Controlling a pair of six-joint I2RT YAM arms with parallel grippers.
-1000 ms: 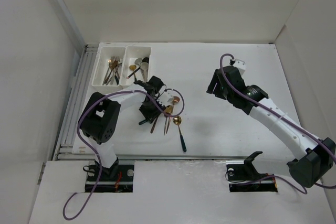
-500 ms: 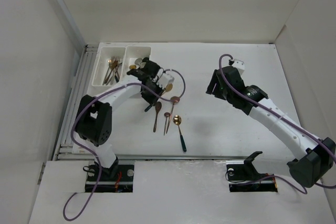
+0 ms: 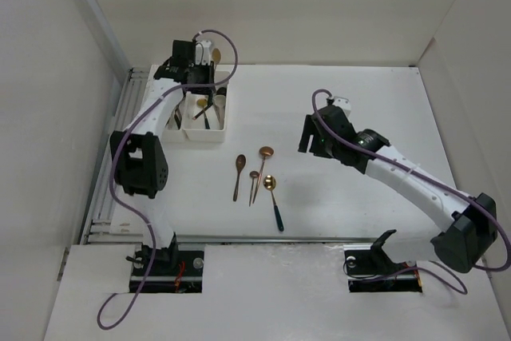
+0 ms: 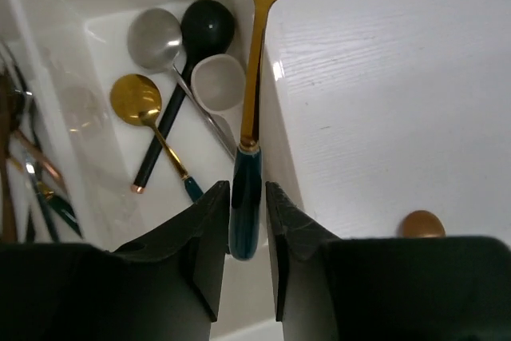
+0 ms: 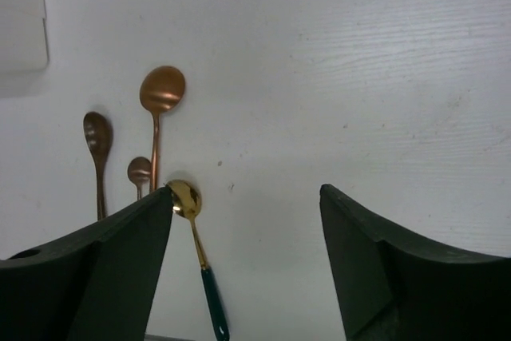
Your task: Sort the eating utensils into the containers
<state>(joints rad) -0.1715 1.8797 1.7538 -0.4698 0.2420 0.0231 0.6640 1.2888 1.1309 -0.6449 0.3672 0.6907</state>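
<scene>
Nearest the arm bases, four spoons lie loose on the tabletop [image 3: 351, 93]: a dark copper spoon [image 3: 239, 173], a small copper spoon [image 3: 254, 184], a longer copper spoon [image 3: 263, 161] and a gold teal-handled spoon [image 3: 275, 204]. All four lie lengthwise near to far, with their bowls at the far end.

The right tool [image 5: 246, 190] hangs beside them with its fingers apart and nothing between them. The four lie to its left, and it is by far the nearer arm to them.

Farther back stand two white bins side by side. The spoon bin [image 3: 207, 136] holds four: silver [image 4: 153, 37], black [image 4: 206, 28], white [image 4: 217, 84] and gold [image 4: 136, 97]. The fork bin [image 4: 17, 13] shows only an edge, so I cannot count its contents.

Above the spoon bin, the left tool [image 4: 247, 189] is clamped on the teal handle of a gold spoon [image 4: 254, 77]. Its bowl points away from the tool, past the bin's far end. The spoon's long axis runs parallel to the bin but sits over the outer wall, not over the floor. The drop probably needs a small shift toward the fork bin's side first, or the spoon may land on the rim.
</scene>
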